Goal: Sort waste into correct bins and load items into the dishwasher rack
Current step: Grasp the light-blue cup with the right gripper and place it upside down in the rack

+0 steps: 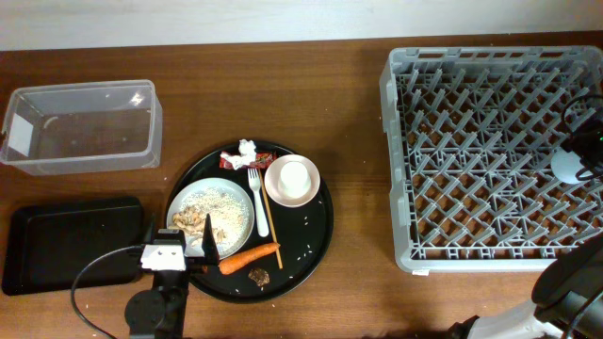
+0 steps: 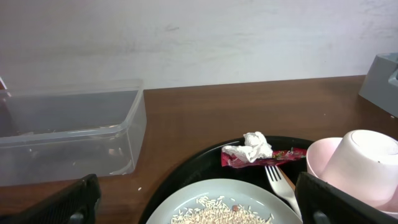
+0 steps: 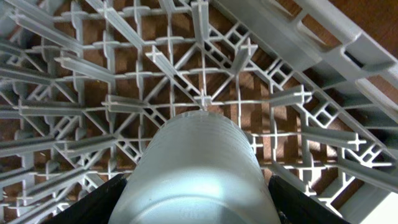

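Wood table (image 1: 349,141), wrist view alone shows right claw (image 3: 199,205) clamping blue cup (image 3: 196,155), left claw (image 2: 202,202) apart

rack (image 1: 471,141) — grey grid | carrot (image 1: 250,256) orange | wrapper (image 2: 283,155) red | tissue (image 2: 254,144) white | cup (image 3: 193,168) pale blue

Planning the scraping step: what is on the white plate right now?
White rice covers most of the white plate, with brownish food scraps at its left. The left tool hangs over the near rim, hiding whatever lies beneath it.
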You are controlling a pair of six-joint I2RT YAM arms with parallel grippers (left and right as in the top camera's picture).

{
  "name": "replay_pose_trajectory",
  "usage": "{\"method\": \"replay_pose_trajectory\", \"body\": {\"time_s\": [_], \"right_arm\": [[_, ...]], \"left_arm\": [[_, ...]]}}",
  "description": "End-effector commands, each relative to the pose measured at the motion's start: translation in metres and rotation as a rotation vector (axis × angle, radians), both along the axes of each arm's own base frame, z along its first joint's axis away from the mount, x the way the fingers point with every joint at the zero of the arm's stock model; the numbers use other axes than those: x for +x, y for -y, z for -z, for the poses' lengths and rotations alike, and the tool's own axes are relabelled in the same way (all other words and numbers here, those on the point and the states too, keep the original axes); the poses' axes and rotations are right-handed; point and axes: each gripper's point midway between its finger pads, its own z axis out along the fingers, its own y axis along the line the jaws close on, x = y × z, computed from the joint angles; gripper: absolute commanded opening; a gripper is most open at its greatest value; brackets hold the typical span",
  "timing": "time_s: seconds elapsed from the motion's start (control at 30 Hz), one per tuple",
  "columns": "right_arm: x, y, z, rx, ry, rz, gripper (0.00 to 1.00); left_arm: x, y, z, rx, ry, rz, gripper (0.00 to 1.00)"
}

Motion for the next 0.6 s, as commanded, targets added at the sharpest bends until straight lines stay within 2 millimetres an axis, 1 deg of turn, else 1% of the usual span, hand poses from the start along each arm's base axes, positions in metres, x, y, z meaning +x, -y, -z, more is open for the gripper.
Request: {"method": "replay_pose_trajectory", "body": {"time_s": [0.0,0.07,0.17,0.2,0.23,0.27,0.3,0.33,0.37,0.4,0.43,0.47,0.5,0.53,0.57], "right_arm": [[-0.003,0.002,-0.001,-0.011,-0.025,0.003,0.72],[-0.004,-0.005,0.001,0.004,-0.039,-0.010,0.77],[0.000,-0.016,0.003,-0.003,-0.067,-0.035,0.82],[0.000,-0.019,0.001,-0.005,-0.073,-0.041,0.82],[0.002,-0.022,-0.005,-0.006,-0.065,-0.043,0.82],[0.004,-0.024,-0.016,-0.008,-0.051,-0.039,0.82],[0.010,-0.029,-0.036,-0.007,-0.018,-0.058,0.82],[0.020,-0.041,-0.057,0.013,0.035,-0.097,0.82],[0.036,-0.064,-0.087,0.055,0.119,-0.171,0.81],[0.044,-0.080,-0.102,0.079,0.162,-0.218,0.81],[0.060,-0.122,-0.132,0.144,0.248,-0.353,0.82],[0.071,-0.163,-0.152,0.194,0.307,-0.497,0.81],[0.079,-0.218,-0.168,0.234,0.349,-0.673,0.81],[0.083,-0.267,-0.170,0.237,0.341,-0.813,0.82],[0.083,-0.302,-0.165,0.228,0.316,-0.908,0.82]], "left_arm": [[0.000,-0.001,0.002,0.005,-0.001,-0.005,0.99],[0.000,-0.001,0.002,0.005,-0.001,-0.005,0.99],[0.000,-0.001,0.002,0.004,-0.001,-0.005,0.99],[0.000,-0.001,0.002,0.005,-0.001,-0.005,0.99],[0.000,-0.001,0.002,0.004,-0.001,-0.005,0.99],[0.000,-0.001,0.002,0.004,-0.001,-0.005,0.99],[0.000,-0.001,0.002,0.004,-0.001,-0.005,0.99],[0.000,-0.001,0.002,0.005,-0.001,-0.005,0.99],[0.000,-0.001,0.002,0.004,-0.001,-0.005,0.99],[0.000,-0.001,0.002,0.004,-0.001,-0.005,0.99],[0.000,-0.001,0.002,0.004,-0.001,-0.005,0.99],[0.000,-0.001,0.002,0.004,-0.001,-0.005,0.99],[0.000,-0.001,0.002,0.004,-0.001,-0.005,0.99],[0.000,-0.001,0.002,0.004,-0.001,-0.005,0.99],[0.000,-0.001,0.002,0.004,-0.001,-0.005,0.99]]}}
